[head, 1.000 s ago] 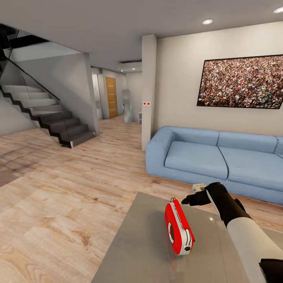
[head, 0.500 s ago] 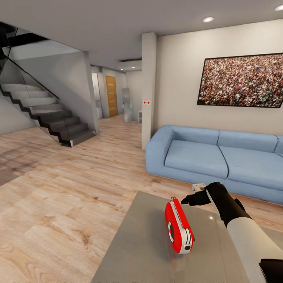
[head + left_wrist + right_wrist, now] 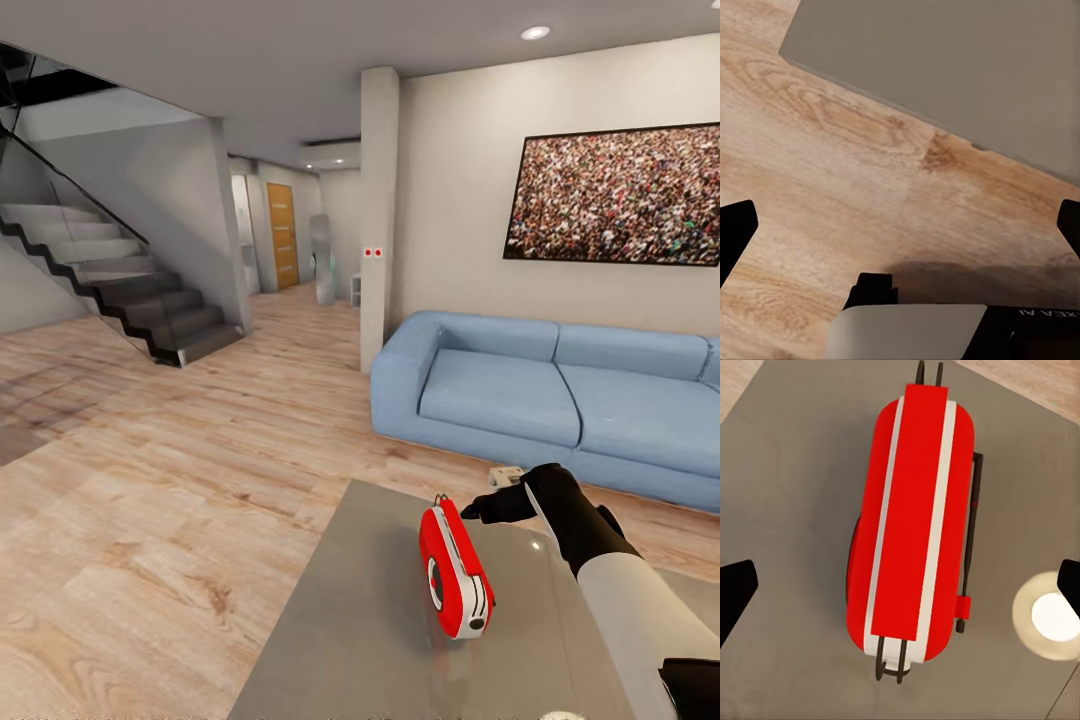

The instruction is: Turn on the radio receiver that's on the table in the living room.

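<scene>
The red radio receiver (image 3: 455, 575) stands upright on the glossy grey table (image 3: 360, 640), its dark dial facing left. In the right wrist view I look down on the radio's (image 3: 916, 521) red top with white bands and thin handle. My right gripper (image 3: 490, 507) hovers just beyond and above the radio's far end, apart from it. It is open, its black fingertips (image 3: 735, 594) spread wide to either side of the radio. My left gripper (image 3: 902, 229) is open above the wooden floor, beside the table's corner (image 3: 967, 67).
A blue sofa (image 3: 540, 400) stands behind the table, under a large framed picture (image 3: 615, 195). A pillar (image 3: 378, 220) rises left of the sofa, and stairs (image 3: 130, 295) climb at the far left. Wooden floor (image 3: 160, 480) spreads to the table's left.
The whole view has shifted slightly, with the far wall and ceiling light sliding upward. The radio and my right arm keep their places.
</scene>
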Controlling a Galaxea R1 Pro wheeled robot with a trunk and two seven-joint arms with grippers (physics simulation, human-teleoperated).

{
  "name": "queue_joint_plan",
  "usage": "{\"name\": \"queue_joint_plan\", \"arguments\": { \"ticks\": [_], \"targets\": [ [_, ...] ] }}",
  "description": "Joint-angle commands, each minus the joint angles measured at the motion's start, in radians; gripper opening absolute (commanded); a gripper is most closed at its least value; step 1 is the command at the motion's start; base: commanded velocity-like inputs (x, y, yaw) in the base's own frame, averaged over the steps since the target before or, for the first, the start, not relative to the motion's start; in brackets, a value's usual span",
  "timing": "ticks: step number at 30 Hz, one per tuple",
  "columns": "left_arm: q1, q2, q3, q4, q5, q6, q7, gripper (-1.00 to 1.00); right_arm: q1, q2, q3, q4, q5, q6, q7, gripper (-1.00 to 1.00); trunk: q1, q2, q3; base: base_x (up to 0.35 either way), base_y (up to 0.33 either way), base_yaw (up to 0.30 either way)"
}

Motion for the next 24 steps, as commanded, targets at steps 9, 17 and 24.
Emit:
{"name": "queue_joint_plan", "arguments": {
  "ticks": [9,17,24],
  "targets": [
    [0.000,0.000,0.000,-0.001,0.000,-0.001,0.000,1.00,0.000,0.000,0.002,0.000,0.000,0.000,0.005,1.00,0.000,0.000,-0.015,0.000,0.000,0.000],
    [0.000,0.000,0.000,-0.001,0.000,-0.003,0.000,1.00,0.000,0.000,0.003,0.000,0.000,-0.001,0.006,1.00,0.000,0.000,-0.027,0.000,0.000,0.000],
    [0.000,0.000,0.000,0.000,-0.001,-0.022,0.000,1.00,0.000,0.000,0.004,0.000,0.000,-0.001,0.007,1.00,0.000,0.000,-0.039,0.000,0.000,0.000]
  ]
}}
